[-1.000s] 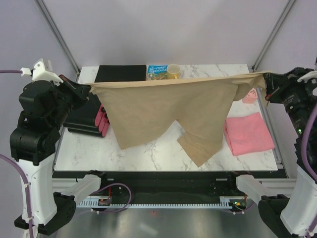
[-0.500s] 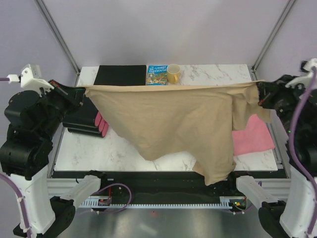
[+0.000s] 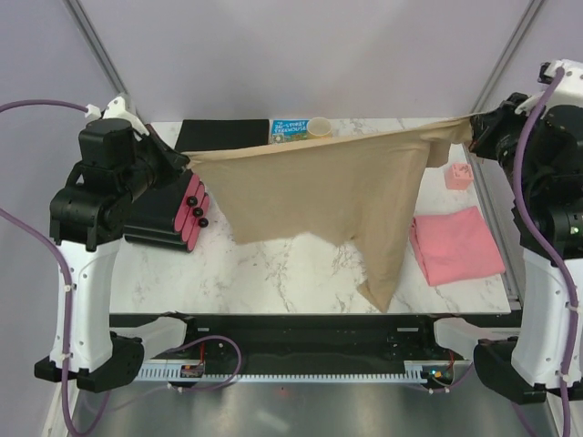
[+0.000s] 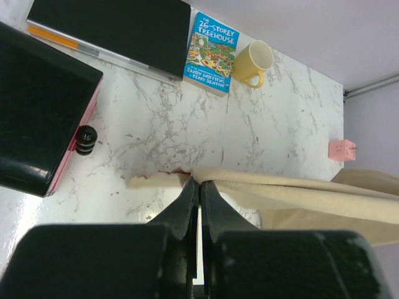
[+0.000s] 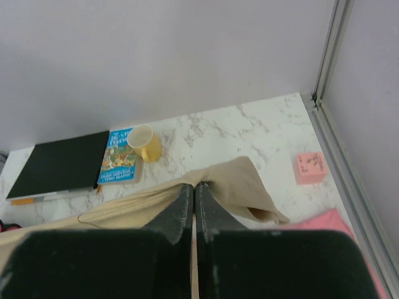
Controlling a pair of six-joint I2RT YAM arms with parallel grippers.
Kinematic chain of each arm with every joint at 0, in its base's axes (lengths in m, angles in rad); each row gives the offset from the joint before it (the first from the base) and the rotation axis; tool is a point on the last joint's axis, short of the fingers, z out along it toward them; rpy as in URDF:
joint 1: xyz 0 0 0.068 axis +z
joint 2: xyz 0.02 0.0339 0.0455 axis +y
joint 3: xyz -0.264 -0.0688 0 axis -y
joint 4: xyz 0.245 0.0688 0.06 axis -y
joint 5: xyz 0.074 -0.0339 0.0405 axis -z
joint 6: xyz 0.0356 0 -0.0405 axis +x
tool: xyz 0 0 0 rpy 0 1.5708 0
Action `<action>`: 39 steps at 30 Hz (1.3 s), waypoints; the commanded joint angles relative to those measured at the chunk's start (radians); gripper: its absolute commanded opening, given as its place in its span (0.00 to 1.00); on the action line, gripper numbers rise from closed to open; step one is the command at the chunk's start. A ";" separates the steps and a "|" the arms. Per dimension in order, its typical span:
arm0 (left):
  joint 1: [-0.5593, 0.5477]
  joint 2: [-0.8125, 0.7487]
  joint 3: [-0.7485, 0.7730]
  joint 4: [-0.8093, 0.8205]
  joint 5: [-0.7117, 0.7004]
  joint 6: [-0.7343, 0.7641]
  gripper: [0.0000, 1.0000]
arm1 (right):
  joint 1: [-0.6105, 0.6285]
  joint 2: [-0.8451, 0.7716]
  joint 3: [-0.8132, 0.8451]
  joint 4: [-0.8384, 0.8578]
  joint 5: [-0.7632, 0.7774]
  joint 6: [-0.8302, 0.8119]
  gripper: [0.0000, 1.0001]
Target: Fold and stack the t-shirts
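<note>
- Left tool point(image 4: 198, 184) was pinched fully shut on one top corner of the tan t-shirt point(image 3: 319, 191). The right tool point(image 5: 194, 187) was clamped just as tight on the opposite end.
- That shirt hung stretched in the air between them, on the near side of the yellow mug point(image 4: 254, 62). Its lower part drooped to a point toward the desk point(image 3: 273, 273); couldn't tell if the tip touched.
- The pink t-shirt point(image 3: 455, 244) lay already folded on the desk, right of the mug and nearer the arms.
- My read: this was the spread-it-out step, with no fold made in the tan one yet. The next move probably calls for lowering both tools together so it lands flat on the near side of the mug, clear of the pink one.
- Writing: the book point(image 4: 212, 53) just left of the mug read "26-Storey Treehouse" and "Andy Griffiths". No shirt label was readable.
</note>
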 commanded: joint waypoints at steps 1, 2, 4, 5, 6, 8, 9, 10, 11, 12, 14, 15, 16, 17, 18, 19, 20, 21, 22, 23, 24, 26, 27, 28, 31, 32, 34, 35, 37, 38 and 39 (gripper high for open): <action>0.010 -0.088 -0.005 0.025 -0.038 0.042 0.02 | -0.009 -0.088 0.069 0.089 0.113 -0.022 0.00; 0.010 -0.108 -0.029 0.043 -0.047 0.042 0.02 | -0.009 -0.107 0.051 0.095 0.116 -0.018 0.00; 0.010 -0.145 -0.057 0.062 -0.064 0.045 0.02 | -0.009 -0.167 0.026 0.113 0.123 -0.018 0.00; 0.010 -0.182 -0.077 0.071 -0.087 0.048 0.02 | -0.009 -0.190 -0.004 0.121 0.128 -0.013 0.00; 0.010 -0.197 -0.084 0.089 -0.096 0.052 0.02 | -0.008 -0.211 -0.018 0.138 0.130 -0.011 0.00; 0.010 -0.233 -0.091 0.102 -0.116 0.062 0.02 | -0.008 -0.273 -0.046 0.152 0.131 -0.010 0.00; 0.012 -0.242 -0.088 0.114 -0.119 0.062 0.02 | -0.009 -0.290 -0.050 0.158 0.134 -0.011 0.00; 0.010 -0.250 -0.087 0.118 -0.122 0.062 0.02 | -0.008 -0.322 -0.052 0.161 0.137 -0.013 0.00; 0.010 -0.262 -0.086 0.122 -0.124 0.061 0.02 | -0.009 -0.337 -0.055 0.170 0.139 -0.019 0.00; 0.010 -0.268 -0.084 0.126 -0.125 0.059 0.02 | -0.009 -0.349 -0.054 0.170 0.145 -0.030 0.00; 0.010 -0.276 -0.078 0.131 -0.125 0.050 0.02 | -0.009 -0.371 -0.035 0.167 0.165 -0.039 0.00; 0.010 -0.282 -0.075 0.131 -0.124 0.049 0.02 | -0.008 -0.376 -0.028 0.166 0.172 -0.039 0.00; 0.010 -0.284 -0.071 0.132 -0.124 0.048 0.02 | -0.009 -0.377 -0.015 0.166 0.173 -0.039 0.00; 0.010 -0.284 -0.060 0.129 -0.124 0.048 0.02 | -0.009 -0.373 0.015 0.158 0.174 -0.038 0.00; 0.010 -0.282 -0.055 0.129 -0.124 0.048 0.02 | -0.009 -0.366 0.037 0.152 0.173 -0.039 0.00; 0.010 -0.280 -0.051 0.129 -0.124 0.048 0.02 | -0.008 -0.347 0.057 0.143 0.173 -0.039 0.00; 0.010 -0.274 -0.042 0.125 -0.121 0.053 0.02 | -0.009 -0.336 0.099 0.121 0.171 -0.039 0.00; 0.010 -0.265 -0.037 0.119 -0.121 0.052 0.02 | -0.009 -0.321 0.118 0.110 0.168 -0.039 0.00; 0.010 -0.247 -0.035 0.112 -0.121 0.047 0.02 | -0.009 -0.293 0.129 0.104 0.165 -0.036 0.00; 0.010 -0.235 -0.041 0.100 -0.119 0.044 0.02 | -0.009 -0.279 0.135 0.081 0.153 -0.034 0.00; 0.010 -0.224 -0.049 0.096 -0.119 0.039 0.02 | -0.008 -0.252 0.127 0.072 0.147 -0.030 0.00; 0.010 -0.184 -0.083 0.092 -0.115 0.012 0.02 | -0.009 -0.218 0.086 0.041 0.122 -0.008 0.00; 0.010 -0.172 -0.097 0.092 -0.113 0.004 0.02 | -0.009 -0.181 0.069 0.031 0.114 0.001 0.00; 0.010 -0.137 -0.124 0.092 -0.114 -0.004 0.02 | -0.009 -0.160 0.034 0.020 0.104 0.008 0.00; 0.010 -0.055 -0.191 0.102 -0.131 0.005 0.02 | -0.008 -0.084 -0.091 0.015 0.097 0.019 0.00; 0.010 -0.028 -0.205 0.108 -0.131 0.013 0.02 | -0.009 -0.069 -0.128 0.021 0.105 0.016 0.00; 0.010 0.043 -0.245 0.114 -0.131 0.033 0.02 | -0.008 -0.026 -0.234 0.050 0.116 0.015 0.00; 0.010 0.067 -0.259 0.123 -0.128 0.039 0.02 | -0.006 0.001 -0.262 0.061 0.119 0.022 0.00; 0.010 0.117 -0.290 0.128 -0.128 0.055 0.02 | -0.006 0.031 -0.326 0.084 0.120 0.033 0.00; 0.010 0.158 -0.301 0.135 -0.127 0.056 0.02 | -0.003 0.067 -0.339 0.086 0.122 0.041 0.00; 0.010 0.181 -0.311 0.143 -0.125 0.064 0.02 | -0.003 0.084 -0.350 0.086 0.128 0.044 0.00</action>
